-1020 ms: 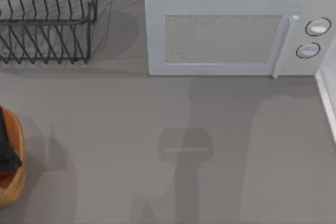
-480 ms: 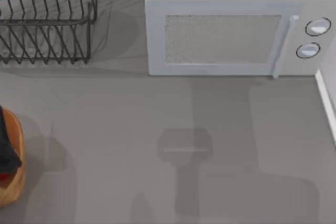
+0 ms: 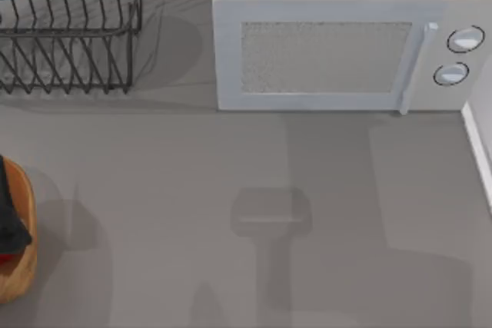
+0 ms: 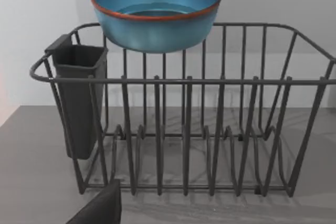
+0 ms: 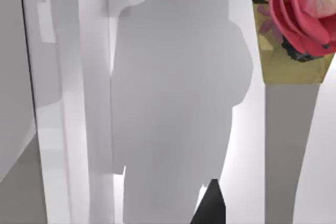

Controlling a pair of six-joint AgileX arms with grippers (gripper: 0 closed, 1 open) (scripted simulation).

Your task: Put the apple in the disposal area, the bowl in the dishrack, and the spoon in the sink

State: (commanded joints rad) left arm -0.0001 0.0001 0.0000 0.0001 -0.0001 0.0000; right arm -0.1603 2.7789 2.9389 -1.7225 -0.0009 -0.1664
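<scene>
I see my left gripper (image 3: 9, 217) as a dark shape at the table's left edge, over the rounded tan-orange wood-coloured bin with the thick rim (image 3: 21, 278). I cannot tell whether it is spread or closed. A sliver of the small glossy red apple (image 3: 6, 255) shows just below that shape, inside the bin's outline.

The dark metal wire dishrack (image 4: 184, 145) stands at the back left of the grey table (image 3: 192, 190), beside the white microwave (image 3: 338, 59). A dark cutlery holder (image 4: 79, 98) hangs on one end of it. The round blue glazed bowl with the reddish-brown rim (image 4: 155, 14) sits upright high at the rack's far top wire. I cannot tell whether it rests there.

The pale sink's white raised rim (image 3: 478, 155) runs along the right edge. My right gripper (image 5: 212, 205) shows a dark tip before white walls; its state I cannot tell.
</scene>
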